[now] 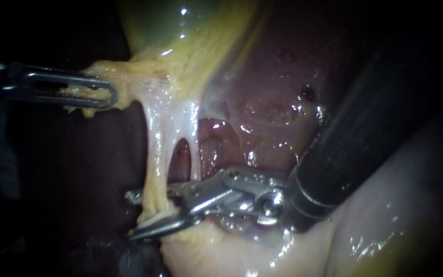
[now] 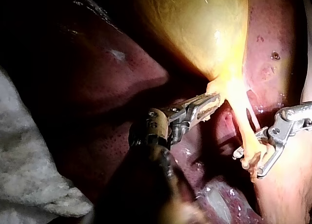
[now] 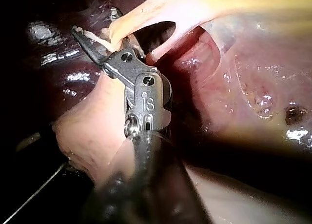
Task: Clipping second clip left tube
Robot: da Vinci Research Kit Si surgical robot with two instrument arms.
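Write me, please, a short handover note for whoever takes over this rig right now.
Left instrument: jaws shut on the gallbladder at its neck, with the tissue stretched.
Right instrument: jaws open, astride the left tube near its lower end.
Right tube: free, beside the left one.
Done: jaws are set across the left tube.
Left: probably close to set the clip, then open and back off. No clip shows clearly on the tube yet.
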